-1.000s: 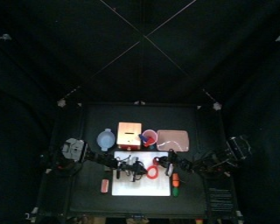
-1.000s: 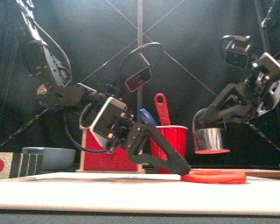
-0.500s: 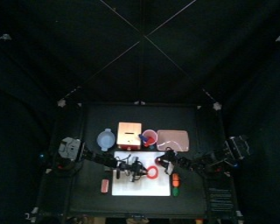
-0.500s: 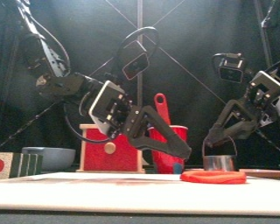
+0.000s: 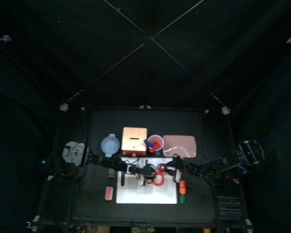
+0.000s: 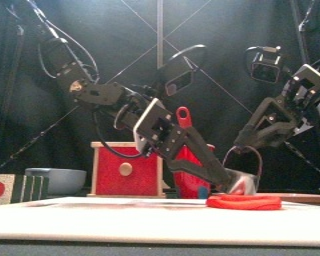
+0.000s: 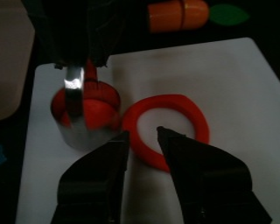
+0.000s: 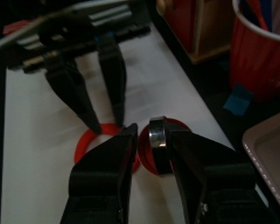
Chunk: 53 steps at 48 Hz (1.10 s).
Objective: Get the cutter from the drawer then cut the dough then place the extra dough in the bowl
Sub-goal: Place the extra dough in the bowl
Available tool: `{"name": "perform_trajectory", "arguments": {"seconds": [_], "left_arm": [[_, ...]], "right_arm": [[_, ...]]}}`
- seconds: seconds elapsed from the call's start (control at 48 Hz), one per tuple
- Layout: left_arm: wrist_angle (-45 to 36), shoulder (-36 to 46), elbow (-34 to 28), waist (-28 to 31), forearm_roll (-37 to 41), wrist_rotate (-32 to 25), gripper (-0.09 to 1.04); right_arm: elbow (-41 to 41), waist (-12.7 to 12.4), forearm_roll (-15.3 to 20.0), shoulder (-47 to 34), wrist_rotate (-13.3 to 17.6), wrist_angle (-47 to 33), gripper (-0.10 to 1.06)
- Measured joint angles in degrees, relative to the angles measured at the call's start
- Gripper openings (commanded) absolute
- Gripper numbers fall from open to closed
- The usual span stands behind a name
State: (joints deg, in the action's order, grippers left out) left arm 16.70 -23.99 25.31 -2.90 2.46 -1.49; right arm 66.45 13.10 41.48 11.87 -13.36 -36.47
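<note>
Dough ring (image 7: 168, 101), the extra that I judge must go to the bowl, lies flat on the white cutting board (image 7: 230, 87), directly under my left gripper (image 7: 143, 138). That gripper's jaws stand partly open and hold nothing. In the left wrist view they seem to straddle the ring's near band, one tip over the hole and one outside it, so a plain closing should pinch the band. My right gripper (image 8: 146, 138) is clamped on the cutter (image 7: 77, 90), just beside the ring; whether the cutter's edge touches the board I cannot tell. The blue-grey bowl (image 6: 65, 182) sits behind the board toward the left, left of the wooden box (image 6: 123, 170), so the left arm is the nearer one for the carry. The left wrist view shows a red disc inside the cutter; the front view hides this and shows the dough only as one low red slab. The right wrist view shows the left jaw tips down at the ring
</note>
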Motion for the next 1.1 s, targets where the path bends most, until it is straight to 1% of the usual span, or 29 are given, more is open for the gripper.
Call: {"name": "perform_trajectory", "arguments": {"seconds": [0.167,0.771,0.854,1.021,1.104], "left_arm": [[-1.9,-0.9,-1.3,0.2,0.8,0.0,0.78],[-2.6,-1.9,-1.8,0.4,0.8,0.3,0.77],[-2.6,-1.8,-1.8,0.5,0.8,0.3,0.74],[-2.6,-1.9,-1.8,0.5,0.8,0.3,0.64],[-2.7,-1.9,-1.8,0.6,0.8,0.3,0.61]], "right_arm": [[0.4,-0.2,-0.8,1.1,-0.1,0.6,0.70],[0.4,-0.3,-0.8,1.1,0.0,2.0,0.70],[0.4,-0.3,-0.9,1.1,0.0,2.1,0.70],[0.5,-0.3,-0.8,1.1,0.0,2.5,0.70],[0.6,-0.3,-0.9,1.1,0.0,2.5,0.70]]}}
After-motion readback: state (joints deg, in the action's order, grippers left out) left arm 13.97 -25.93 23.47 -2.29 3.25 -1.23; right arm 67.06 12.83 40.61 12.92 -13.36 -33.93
